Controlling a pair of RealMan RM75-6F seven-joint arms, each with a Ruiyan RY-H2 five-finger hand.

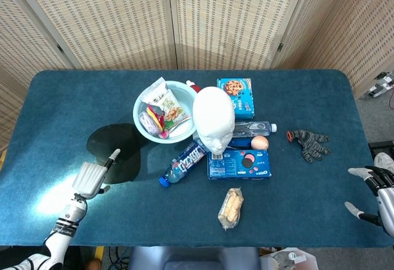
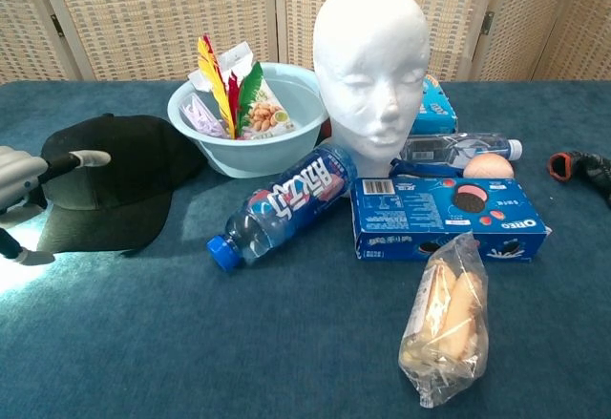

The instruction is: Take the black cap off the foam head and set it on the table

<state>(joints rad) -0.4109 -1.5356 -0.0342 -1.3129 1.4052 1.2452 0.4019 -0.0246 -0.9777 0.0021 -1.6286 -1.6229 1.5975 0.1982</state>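
The black cap (image 1: 120, 150) (image 2: 119, 180) lies flat on the blue table, left of the bowl. The bare white foam head (image 1: 213, 120) (image 2: 371, 68) stands upright at the table's middle. My left hand (image 1: 91, 176) (image 2: 24, 185) hovers just left of the cap, fingers spread apart and holding nothing, one finger reaching toward the brim. My right hand (image 1: 377, 195) sits at the table's far right edge, fingers apart and empty.
A light blue bowl (image 1: 149, 98) holds snack packets. A drink bottle (image 1: 184, 160), an Oreo box (image 1: 240, 164), a cookie box (image 1: 236, 93), a water bottle (image 1: 253, 126), an egg (image 1: 260, 142), a bagged snack (image 1: 231, 208) and a glove (image 1: 311, 142) crowd the centre and right.
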